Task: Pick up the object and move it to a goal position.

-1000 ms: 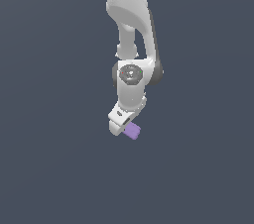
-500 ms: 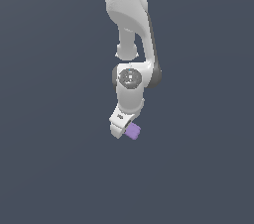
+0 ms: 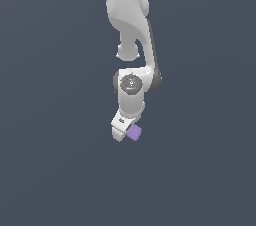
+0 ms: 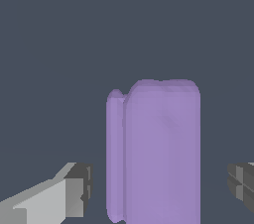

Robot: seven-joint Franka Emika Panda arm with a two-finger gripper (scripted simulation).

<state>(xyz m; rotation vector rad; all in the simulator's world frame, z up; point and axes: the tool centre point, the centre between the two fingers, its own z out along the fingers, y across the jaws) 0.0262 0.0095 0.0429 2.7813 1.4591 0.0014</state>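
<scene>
From my station I see nothing but a plain dark grey-blue surface (image 3: pixel 55 170) around the arm (image 3: pixel 131 25); no other item shows in either view. In the exterior view the white end effector (image 3: pixel 121 131) hangs tilted at the arm's lower end, and the light-purple object (image 3: pixel 134 132) sits just beside its tip, toward the exterior view's right. In the wrist view the object (image 4: pixel 158 153) stands between the two fingers (image 4: pixel 74 191), with a clear gap on each side, so the end effector is spread apart and not touching it. I cannot tell whether the object rests on the surface.
</scene>
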